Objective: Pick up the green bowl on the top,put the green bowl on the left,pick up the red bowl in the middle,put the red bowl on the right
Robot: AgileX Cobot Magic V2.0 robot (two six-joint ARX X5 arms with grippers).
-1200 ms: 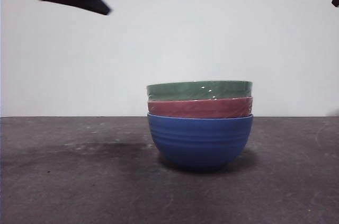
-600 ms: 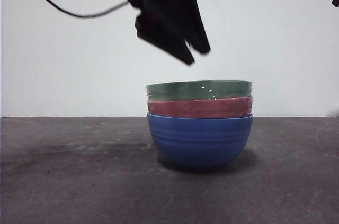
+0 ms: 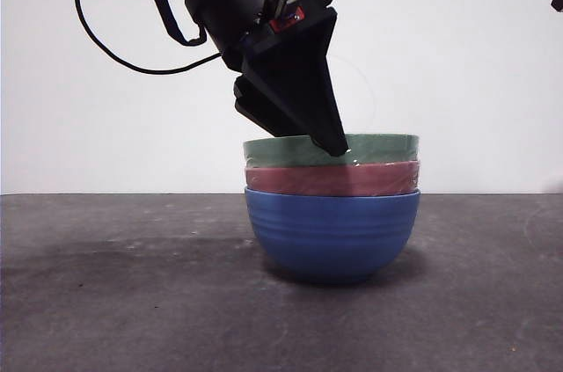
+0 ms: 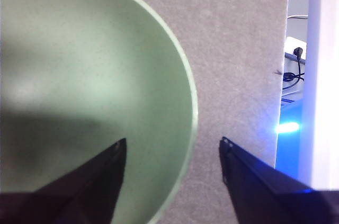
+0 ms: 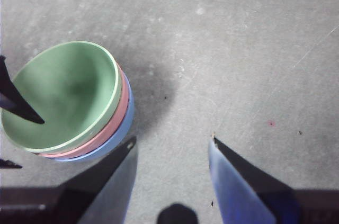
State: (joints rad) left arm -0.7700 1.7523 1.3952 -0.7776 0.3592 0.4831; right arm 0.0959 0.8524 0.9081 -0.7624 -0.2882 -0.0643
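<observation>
Stack sits mid-table: blue bowl (image 3: 332, 236) at bottom, red bowl (image 3: 332, 179) nested in it, green bowl (image 3: 331, 149) on top. Left gripper (image 4: 172, 150) has jaws apart, straddling the green rim, one inside, one outside. Likely rigid, glossy, slippery; pinch the rim wall. Right gripper (image 5: 172, 147) waits spread, beside the stack.

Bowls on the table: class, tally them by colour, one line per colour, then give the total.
Round pale sage-green ribbed bowl, top of the stack: 1
Round muted pinkish-red ribbed bowl, middle: 1
Round glossy blue ribbed bowl, bottom: 1
Total: 3 bowls
</observation>
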